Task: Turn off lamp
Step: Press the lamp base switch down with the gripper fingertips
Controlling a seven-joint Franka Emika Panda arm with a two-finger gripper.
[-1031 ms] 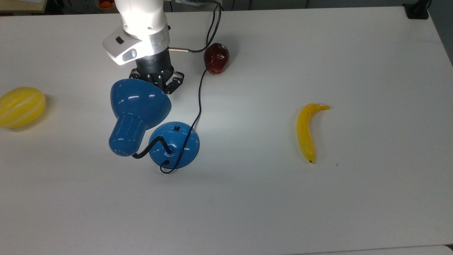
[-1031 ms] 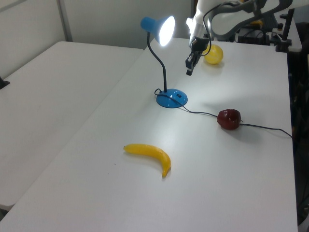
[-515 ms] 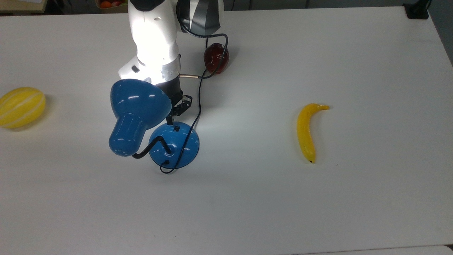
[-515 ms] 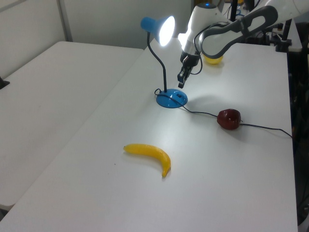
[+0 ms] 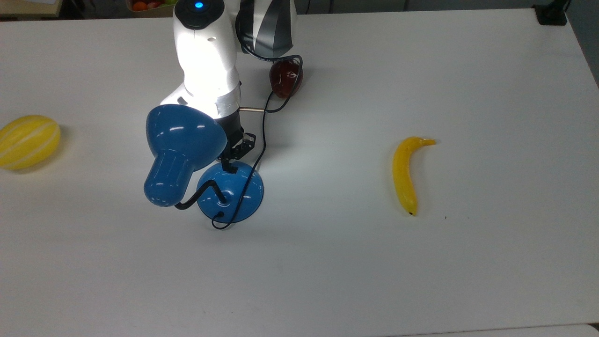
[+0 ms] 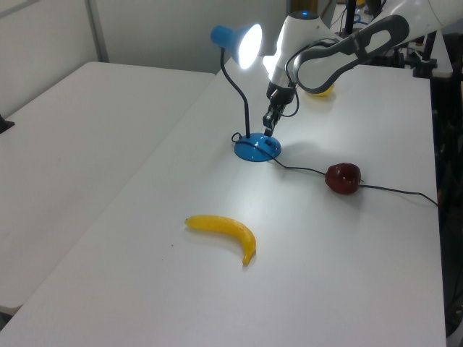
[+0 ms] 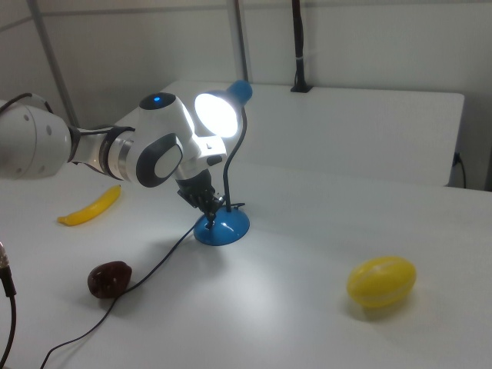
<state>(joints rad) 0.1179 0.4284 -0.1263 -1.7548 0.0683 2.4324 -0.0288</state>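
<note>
The lamp stands on the table in the top view's left half, well apart from the banana, and its shade is lit, so the press on the switch is in hand but not yet effective. The gripper is at the rear edge of the blue base, tips on or just above the switch; contact cannot be confirmed. The jaws appear drawn together and hold nothing; the next move calls for a short, firm downward push.

A broad white table filled the room's middle, a second white table stood beside it, and pale walls rose behind.
</note>
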